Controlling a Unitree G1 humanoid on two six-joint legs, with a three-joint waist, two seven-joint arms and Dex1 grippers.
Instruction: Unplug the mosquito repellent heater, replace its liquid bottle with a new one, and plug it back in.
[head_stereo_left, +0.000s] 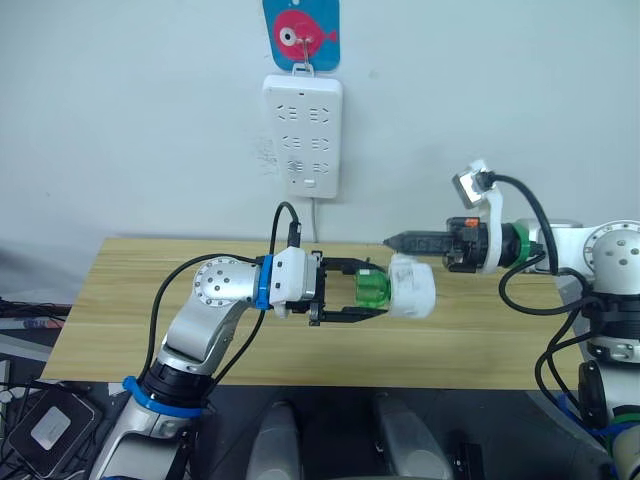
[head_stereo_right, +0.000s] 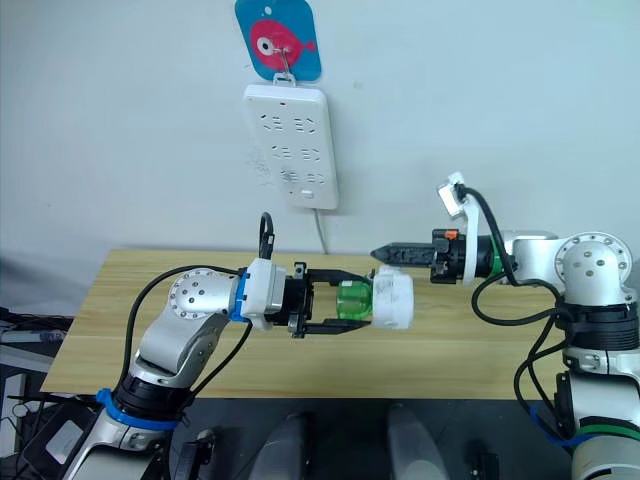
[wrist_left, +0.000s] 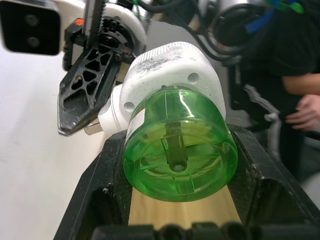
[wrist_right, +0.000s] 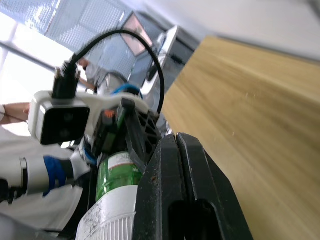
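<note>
Left pincer (head_stereo_left: 362, 296) clasping the green bottle (head_stereo_left: 374, 291) still seated in the white heater (head_stereo_left: 413, 286) above the bench (head_stereo_left: 120, 300) — right pincer (head_stereo_left: 392, 241), clenched empty beside it, should grip the heater squarely before unscrewing.

The wooden table (head_stereo_left: 200, 350) lies bare beneath and around both arms, open on every side. Above its middle the left gripper (head_stereo_left: 362, 296) holds the green liquid bottle (head_stereo_left: 374, 290) with the mosquito repellent heater (head_stereo_left: 414, 287) on its end, blocking that space. The right gripper (head_stereo_left: 397, 240), fingers together, sits just beside the heater. The power strip (head_stereo_left: 303, 135) hangs on the wall behind, its face unobstructed.
</note>
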